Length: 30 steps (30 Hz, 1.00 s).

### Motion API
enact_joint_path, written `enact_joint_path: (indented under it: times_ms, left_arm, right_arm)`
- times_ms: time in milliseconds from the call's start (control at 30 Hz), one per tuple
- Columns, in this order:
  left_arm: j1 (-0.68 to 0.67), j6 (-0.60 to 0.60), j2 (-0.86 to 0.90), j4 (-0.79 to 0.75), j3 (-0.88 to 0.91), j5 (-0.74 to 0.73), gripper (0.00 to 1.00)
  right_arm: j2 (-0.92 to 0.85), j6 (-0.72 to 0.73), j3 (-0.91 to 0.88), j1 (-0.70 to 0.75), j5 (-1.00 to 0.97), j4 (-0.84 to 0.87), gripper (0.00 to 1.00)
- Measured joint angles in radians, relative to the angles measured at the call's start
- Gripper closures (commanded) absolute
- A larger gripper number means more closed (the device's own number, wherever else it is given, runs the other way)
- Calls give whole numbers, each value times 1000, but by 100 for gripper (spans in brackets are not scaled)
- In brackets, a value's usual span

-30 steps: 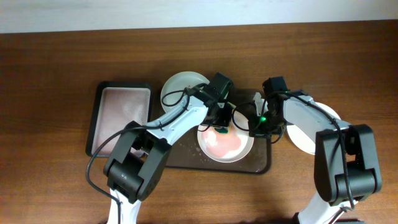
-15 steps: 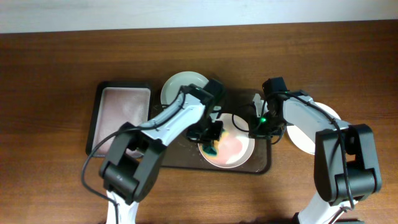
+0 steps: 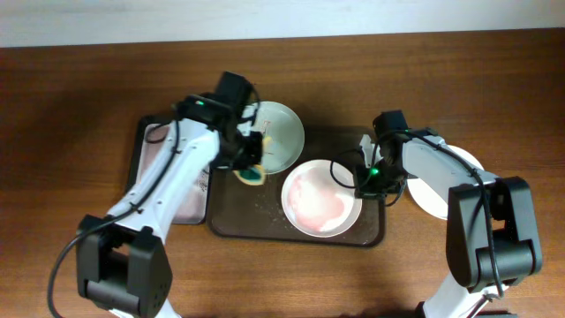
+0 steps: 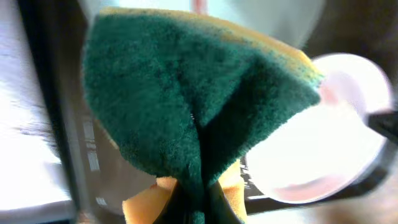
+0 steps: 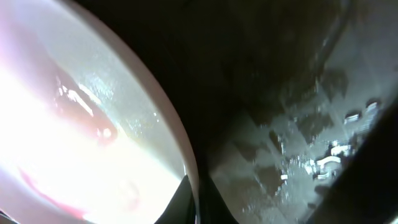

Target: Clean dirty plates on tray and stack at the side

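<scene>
left gripper (image 3: 248,162): clamped on green-and-yellow sponge (image 4: 186,106) | right gripper (image 3: 361,179): pinched rim of pinkish-white round plate (image 3: 316,201) | you needed that rim braced for full wipes

Robot lab bench: twin robot arms (image 3: 177,177), wooden table (image 3: 71,88), pale wall (image 3: 265,18).

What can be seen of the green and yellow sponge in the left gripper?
The green and yellow sponge has a dark green scouring face over yellow foam. The left gripper, shut on it, pinches it into a fold. It hangs above the left end of the dark brown rectangular tray, next to the pale green round plate. It is not in contact with the tray.
</scene>
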<state>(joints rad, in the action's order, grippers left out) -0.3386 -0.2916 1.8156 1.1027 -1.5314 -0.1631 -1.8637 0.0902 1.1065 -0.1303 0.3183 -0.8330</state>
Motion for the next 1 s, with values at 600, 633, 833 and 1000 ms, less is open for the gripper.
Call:
enact_joint_path:
  times_ms: [600, 633, 833, 1000]
  left_arm:
    - [347, 264, 0, -268, 219, 115, 100]
    - [362, 277, 0, -301, 241, 115, 100]
    - [403, 306, 0, -372, 312, 115, 79]
    - [403, 323, 0, -373, 320, 104, 32]
  right_arm:
    - [276, 33, 122, -209, -611, -90, 96]
    - [277, 35, 122, -235, -660, -82, 96]
    - [277, 44, 122, -347, -901, -51, 96]
    - [277, 69, 122, -445, -1090, -43, 96]
